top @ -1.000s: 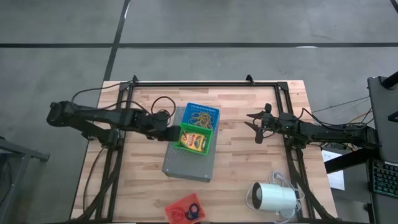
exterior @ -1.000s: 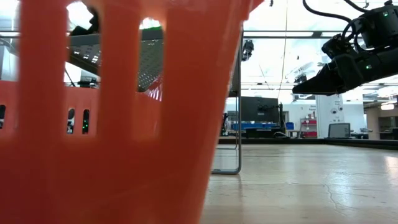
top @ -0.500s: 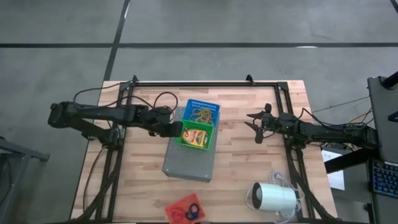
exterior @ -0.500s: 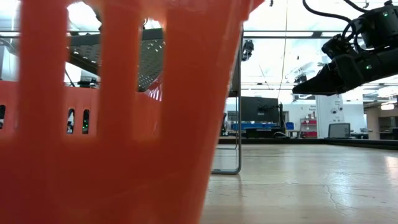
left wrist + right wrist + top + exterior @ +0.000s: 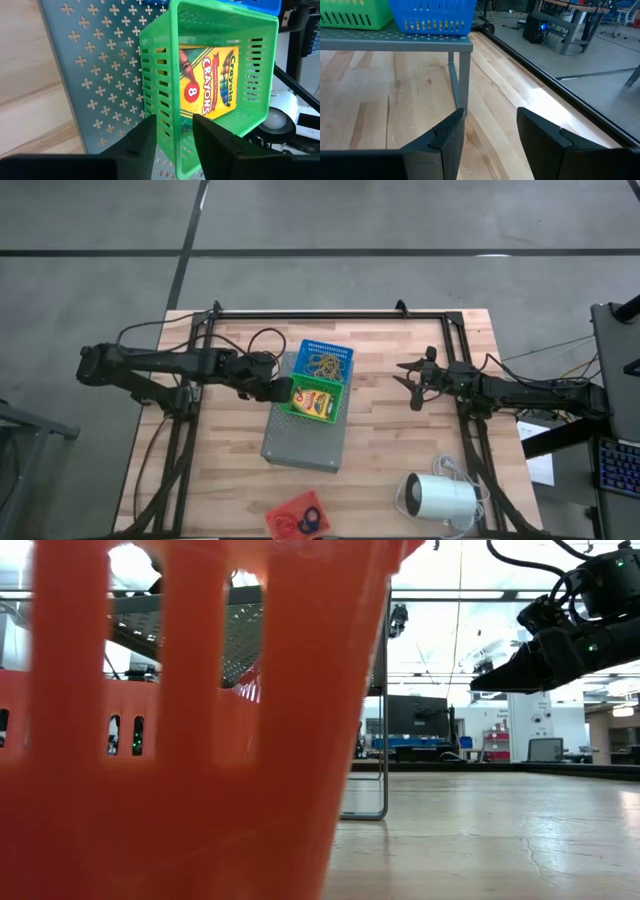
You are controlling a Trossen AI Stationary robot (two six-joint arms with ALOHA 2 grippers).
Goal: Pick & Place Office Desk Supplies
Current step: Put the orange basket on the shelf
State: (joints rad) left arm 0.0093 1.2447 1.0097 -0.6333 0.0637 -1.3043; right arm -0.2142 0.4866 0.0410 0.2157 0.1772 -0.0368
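A green basket [image 5: 316,400] stands on the grey perforated slab [image 5: 300,442] and holds a yellow crayon box [image 5: 207,82] lying flat. Just behind it a blue basket [image 5: 325,362] holds tan rubber bands [image 5: 326,366]. My left gripper [image 5: 281,392] is at the green basket's left wall, opening. An orange basket [image 5: 297,517] with red and blue rings [image 5: 306,518] sits at the table's near edge. My right gripper [image 5: 413,385] hangs open above the table, right of the slab. My left gripper [image 5: 174,137] is letting go of the green basket's left side wall [image 5: 160,107], one finger inside the basket and one outside. The fingers come down at a slant from the table's left. The basket stands upright with its bottom on the slab.
A white cylinder with a cord [image 5: 440,498] lies near the table's near right corner. The orange basket [image 5: 200,740] fills the low view's left. The slab [image 5: 395,40] stands raised on thin legs. Bare wood lies between the slab and my right gripper [image 5: 490,145].
My left gripper has moved a little toward the table's far edge, and the green basket has slid with it across the slab. For the last half second the basket has kept still, and my gripper has begun to open.
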